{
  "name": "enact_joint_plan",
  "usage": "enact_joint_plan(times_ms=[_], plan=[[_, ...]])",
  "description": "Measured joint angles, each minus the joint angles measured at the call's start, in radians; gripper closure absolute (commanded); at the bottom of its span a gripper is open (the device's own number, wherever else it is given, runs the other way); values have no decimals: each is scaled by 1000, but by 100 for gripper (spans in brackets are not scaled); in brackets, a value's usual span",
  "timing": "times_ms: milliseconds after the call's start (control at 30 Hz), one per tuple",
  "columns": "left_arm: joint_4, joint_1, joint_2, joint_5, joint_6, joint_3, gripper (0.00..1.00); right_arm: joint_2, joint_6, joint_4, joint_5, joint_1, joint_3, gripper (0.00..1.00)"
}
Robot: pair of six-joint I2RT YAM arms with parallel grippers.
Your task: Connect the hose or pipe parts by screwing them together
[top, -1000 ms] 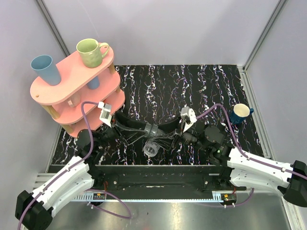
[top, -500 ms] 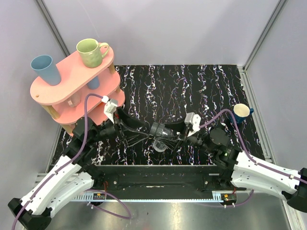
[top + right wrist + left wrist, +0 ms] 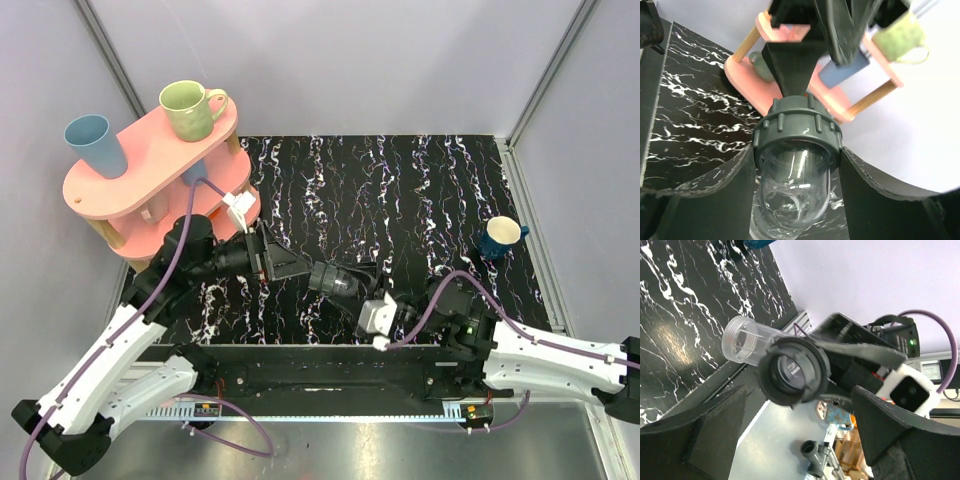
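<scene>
Pipe fitting [image 3: 797,131], grey ribbed collar and clear end, clamped in right gripper [image 3: 792,172], left gripper [image 3: 800,397] spread wide

Pink shelf [image 3: 148,160] blocks the left side; far tabletop [image 3: 400,185] seems open.

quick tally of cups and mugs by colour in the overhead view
light blue cup: 1
green mug: 1
dark blue mug: 1
blue cup, half hidden inside the pink shelf: 1
total: 4

Grn mug [image 3: 190,110], blue cup [image 3: 95,145] on pink shelf [image 3: 150,155].
</scene>
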Motion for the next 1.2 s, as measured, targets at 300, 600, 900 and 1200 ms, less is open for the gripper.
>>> enact_joint_plan(times_ms=[300, 600, 900, 1200], plan=[[135, 15, 19, 98, -209, -138, 24, 6, -313, 78, 138, 164, -23, 100], [311, 16, -5, 138, -305, -213, 49, 44, -307, 155, 176, 173, -32, 100], [591, 36, 50, 195, -293, -319, 68, 49, -91, 116, 270, 172, -12, 100], [980, 29, -29, 188, -104, -466, 80, 47, 309, 74, 261, 142, 50, 100]])
